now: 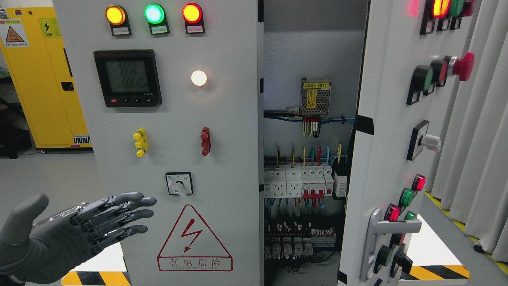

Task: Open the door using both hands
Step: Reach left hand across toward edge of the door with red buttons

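A grey electrical cabinet fills the head view. Its left door (222, 119) is closed and carries four lit lamps, a digital meter (127, 78) and a red warning triangle (194, 240). The right door (381, 131) stands swung outward, with a metal handle (375, 242) low on its face, baring the wiring and breakers (303, 180) inside. My left hand (79, 228) is at the lower left, fingers spread flat and holding nothing, its fingertips in front of the left door's lower left part. Whether they touch it I cannot tell. The right hand is out of view.
A yellow safety cabinet (43, 79) stands at the far left on the grey floor. Grey curtains (476, 139) hang at the right. Black-and-yellow hazard tape (436, 272) marks the floor below the right door and at the cabinet's lower left.
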Available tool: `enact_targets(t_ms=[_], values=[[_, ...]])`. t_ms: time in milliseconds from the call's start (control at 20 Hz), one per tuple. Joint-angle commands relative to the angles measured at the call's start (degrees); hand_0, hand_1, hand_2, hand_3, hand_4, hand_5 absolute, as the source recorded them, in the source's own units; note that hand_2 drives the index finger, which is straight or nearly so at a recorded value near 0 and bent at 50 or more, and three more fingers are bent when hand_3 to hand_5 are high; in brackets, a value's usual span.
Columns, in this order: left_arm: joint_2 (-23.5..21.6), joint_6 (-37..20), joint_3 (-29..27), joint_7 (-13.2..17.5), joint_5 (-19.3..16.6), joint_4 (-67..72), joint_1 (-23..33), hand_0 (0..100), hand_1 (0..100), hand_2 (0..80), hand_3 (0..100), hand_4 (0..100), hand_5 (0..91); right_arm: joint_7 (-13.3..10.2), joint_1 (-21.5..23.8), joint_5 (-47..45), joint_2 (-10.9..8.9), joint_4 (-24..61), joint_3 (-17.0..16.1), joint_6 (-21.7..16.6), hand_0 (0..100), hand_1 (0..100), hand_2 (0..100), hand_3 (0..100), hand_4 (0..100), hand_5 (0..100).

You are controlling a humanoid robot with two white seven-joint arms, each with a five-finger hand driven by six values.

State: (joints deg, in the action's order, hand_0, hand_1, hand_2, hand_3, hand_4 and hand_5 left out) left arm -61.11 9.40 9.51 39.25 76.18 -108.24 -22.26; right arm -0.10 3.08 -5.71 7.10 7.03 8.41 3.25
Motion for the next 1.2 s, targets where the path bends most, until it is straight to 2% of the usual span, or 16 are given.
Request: enact_targets(t_ms=[0, 100, 250, 451, 751, 951, 1151], values=[[9.1, 6.0, 11.5, -2.9, -0.1, 3.2, -11.2, 0, 0, 0.0, 1, 0, 0.0, 0.0, 0.0, 0.0, -0.07, 0.0, 0.0, 0.0, 21, 7, 0, 0, 0, 0], [12.1, 6.2, 16.5, -3.1, -1.6, 5.5, -17.0, 0, 0, 0.0, 1, 0, 0.0, 0.0, 0.0, 0.0, -0.07, 0.0, 0.0, 0.0, 21, 7, 0, 0, 0, 0], [17.7, 6.5, 20.5, -4.7, -1.7, 7.5, -22.8, 0, 0, 0.0, 1, 0, 0.0, 0.0, 0.0, 0.0, -0.07, 0.0, -0.1, 0.0, 21, 7, 0, 0, 0, 0], [23.5, 6.8, 24.1, -5.9, -1.8, 8.2, -26.2, 0, 1, 0.0, 2, 0, 0.0, 0.0, 0.0, 0.0, -0.07, 0.0, 0.0, 0.0, 21, 7, 0, 0, 0, 0], [30.8, 6.8, 30.0, -7.5, -1.9, 11.4, -33.2, 0, 2, 1.1, 9, 2, 0.0, 0.0, 0.0, 0.0, -0.07, 0.0, 0.0, 0.0, 21, 7, 0, 0, 0, 0], [34.3, 6.8, 33.6, -7.6, -1.8, 13.8, -37.5, 0, 3, 2.6, 11, 3, 0.0, 0.0, 0.0, 0.0, 0.02, 0.0, -0.1, 0.0, 21, 7, 0, 0, 0, 0], [36.8, 7.0, 34.2, -8.0, -1.7, 15.5, -40.0, 0, 4, 2.8, 10, 4, 0.0, 0.0, 0.0, 0.0, 0.02, 0.1, -0.1, 0.0, 21, 7, 0, 0, 0, 0]])
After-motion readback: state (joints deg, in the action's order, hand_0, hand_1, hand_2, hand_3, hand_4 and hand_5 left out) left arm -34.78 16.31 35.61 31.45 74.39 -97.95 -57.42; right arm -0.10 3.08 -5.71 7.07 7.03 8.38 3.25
